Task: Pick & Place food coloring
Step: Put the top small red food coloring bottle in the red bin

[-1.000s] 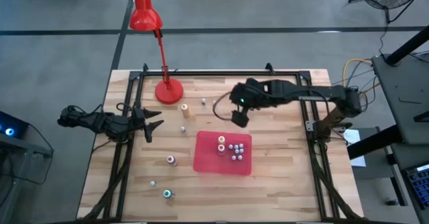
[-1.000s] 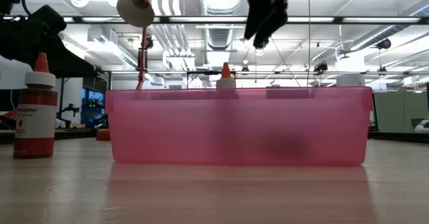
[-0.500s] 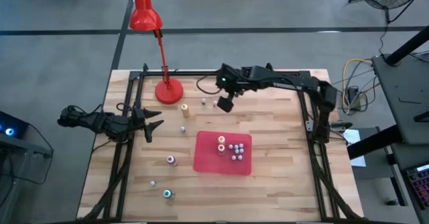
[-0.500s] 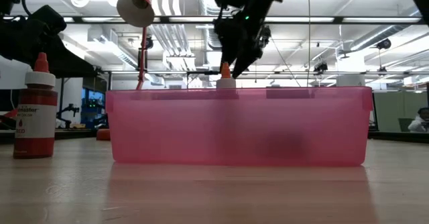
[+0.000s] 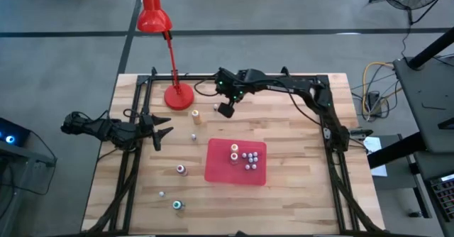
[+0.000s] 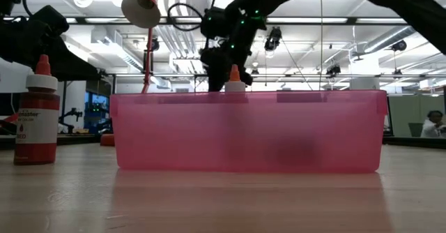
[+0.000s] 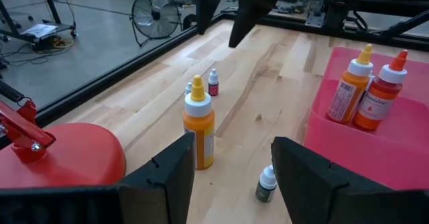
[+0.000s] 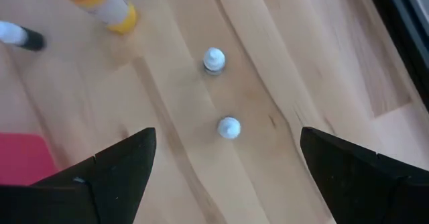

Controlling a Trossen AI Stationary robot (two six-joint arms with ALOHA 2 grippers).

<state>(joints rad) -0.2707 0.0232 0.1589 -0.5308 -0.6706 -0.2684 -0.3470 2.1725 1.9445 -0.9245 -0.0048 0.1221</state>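
The food coloring is a set of tiny bottles scattered over the wooden table. Two white-capped ones (image 8: pixel 214 60) (image 8: pixel 228 127) stand upright side by side near the far edge, beside a taller orange bottle (image 5: pixel 195 115). My right gripper (image 5: pixel 225 110) hangs open above those two, fingers pointing steeply down, touching nothing. Several bottles stand in the pink tray (image 5: pixel 216 167). Others stand apart on the near left: a pink-topped one (image 5: pixel 181 169) and a green-topped one (image 5: pixel 177 205). My left gripper (image 5: pixel 162 132) waits open at the table's left.
A red desk lamp stands with its round base (image 5: pixel 179 96) on the far left of the table, close to the orange bottle. A small dark bottle (image 7: pixel 267 184) stands between the orange bottle and the tray. A black frame (image 5: pixel 320 116) runs along the table's edges.
My right gripper has swung from above the tray's far side toward the table's left and far edge and has come down, ending over the two white-capped bottles. Its fingers have stayed open. No bottle has moved.
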